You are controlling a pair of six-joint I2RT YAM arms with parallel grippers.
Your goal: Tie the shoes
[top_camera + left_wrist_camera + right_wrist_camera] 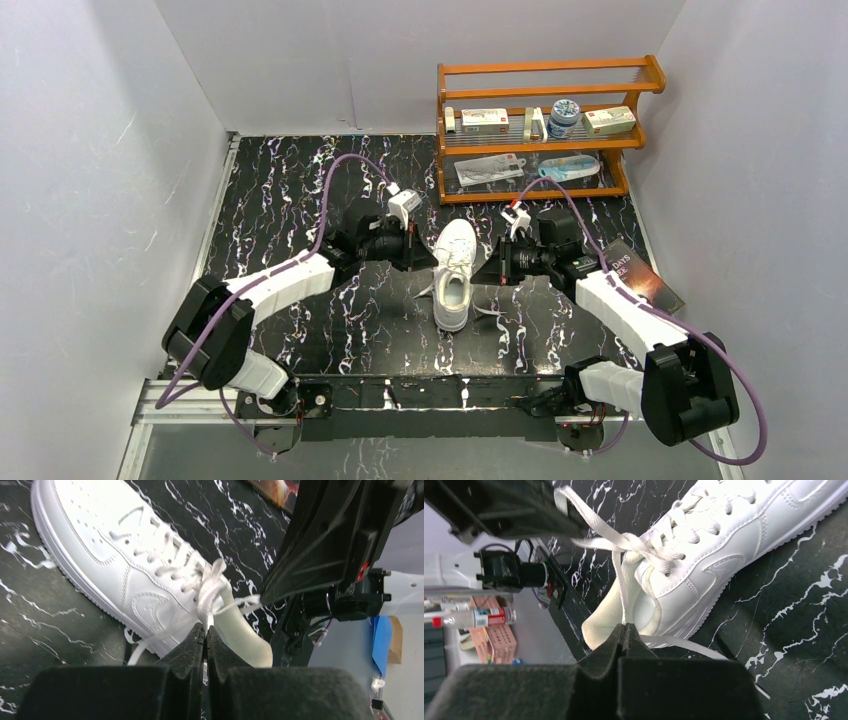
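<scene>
White low-top sneaker (453, 275) with thin white laces (624, 542), resting mid-table on black marble-patterned table (300, 200), between both arms, left gripper (205, 629) pinched tight on one lace strand beside the collar, right gripper (623, 627) likewise clamped on another strand, both strands drawn straight.

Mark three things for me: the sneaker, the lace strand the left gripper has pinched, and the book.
sneaker (457, 240): top external view, on its far end.
lace strand (203, 602): left wrist view, on the stretch just above the left gripper (205, 628).
book (655, 284): top external view, on its exposed cover.
</scene>
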